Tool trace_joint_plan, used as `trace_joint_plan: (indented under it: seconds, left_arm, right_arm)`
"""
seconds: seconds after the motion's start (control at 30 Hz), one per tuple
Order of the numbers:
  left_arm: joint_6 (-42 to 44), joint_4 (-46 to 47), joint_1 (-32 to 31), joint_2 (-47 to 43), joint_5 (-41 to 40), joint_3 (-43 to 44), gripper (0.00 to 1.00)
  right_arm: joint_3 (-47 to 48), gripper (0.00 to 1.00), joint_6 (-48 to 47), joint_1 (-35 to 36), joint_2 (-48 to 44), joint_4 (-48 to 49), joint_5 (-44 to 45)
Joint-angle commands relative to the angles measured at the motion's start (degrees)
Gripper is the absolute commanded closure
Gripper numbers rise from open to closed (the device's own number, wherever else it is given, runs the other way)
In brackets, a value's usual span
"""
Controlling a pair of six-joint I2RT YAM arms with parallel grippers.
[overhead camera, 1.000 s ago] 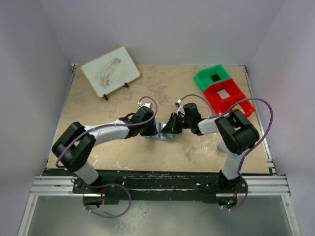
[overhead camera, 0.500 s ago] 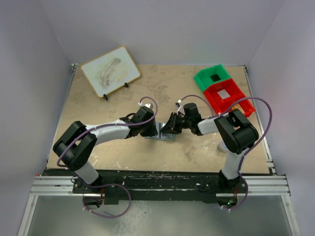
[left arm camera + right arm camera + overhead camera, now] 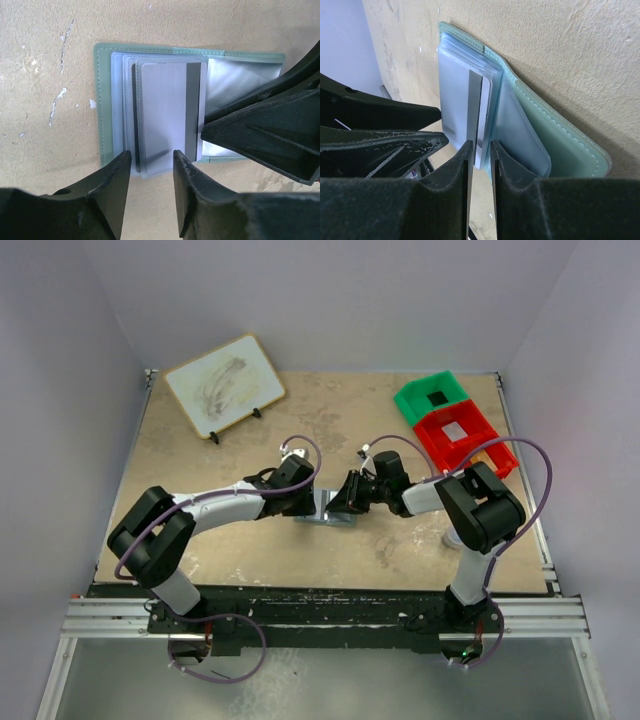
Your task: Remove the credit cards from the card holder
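The card holder (image 3: pixel 331 512) lies open on the table between both grippers. In the left wrist view its grey-green rim (image 3: pixel 105 100) frames pale blue sleeves, and a grey card (image 3: pixel 162 110) with a dark stripe sticks out of them. My left gripper (image 3: pixel 151 157) is open, with the card's near end lying in the gap and touching neither finger. My right gripper (image 3: pixel 481 145) has its jaws almost together on the sleeve and card edge (image 3: pixel 474 115). Its black fingers (image 3: pixel 260 125) rest on the holder's right panel. In the top view the left gripper (image 3: pixel 308 504) and the right gripper (image 3: pixel 342 500) face each other.
A green bin (image 3: pixel 432 395) and a red bin (image 3: pixel 462 435) stand at the back right. A white board on a small stand (image 3: pixel 224 383) is at the back left. Grey walls close in the table on three sides.
My left gripper has drawn back slightly to the left from the holder. The right gripper and the holder have stayed in place.
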Motion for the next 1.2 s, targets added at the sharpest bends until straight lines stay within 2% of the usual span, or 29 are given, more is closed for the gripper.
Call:
trace_joint_plan:
  seconds: [0.0,0.2,0.47,0.6,0.7,0.77,0.87,0.97,1.17]
  left_arm:
    - [1.8,-0.3,0.1,-0.9,-0.5,2.1,0.66]
    - [2.8,-0.2,0.1,0.6,1.6,2.3,0.76]
    - [2.8,0.3,0.0,1.8,3.2,0.8,0.81]
    - [2.8,0.4,-0.3,2.1,3.3,0.4,0.83]
    - [2.9,0.5,-0.3,2.2,3.1,0.3,0.88]
    - [3.0,0.5,-0.3,2.6,3.3,0.2,0.91]
    - [2.8,0.7,-0.3,3.0,3.9,0.3,0.93]
    - [2.2,1.8,-0.2,3.5,5.4,0.4,0.96]
    - [2.0,0.0,-0.3,4.1,3.1,1.2,1.00]
  right_arm:
    - [-0.6,0.76,0.8,0.1,-0.3,2.4,0.6]
    - [-0.1,0.76,1.1,0.2,-0.2,2.8,0.3]
    - [-0.2,0.76,2.6,0.2,0.6,5.3,-0.8]
    - [0.3,0.77,2.1,0.2,0.8,2.4,0.8]
    - [-0.1,0.77,2.2,0.1,1.3,4.5,0.0]
    - [-0.4,0.79,2.5,0.1,2.0,6.6,-1.6]
    - [-1.0,0.88,2.8,0.1,2.7,8.6,-3.0]
    - [-1.4,0.94,3.1,0.1,1.9,9.1,-2.7]
    - [-1.6,1.00,1.1,-0.4,-1.7,3.5,0.8]
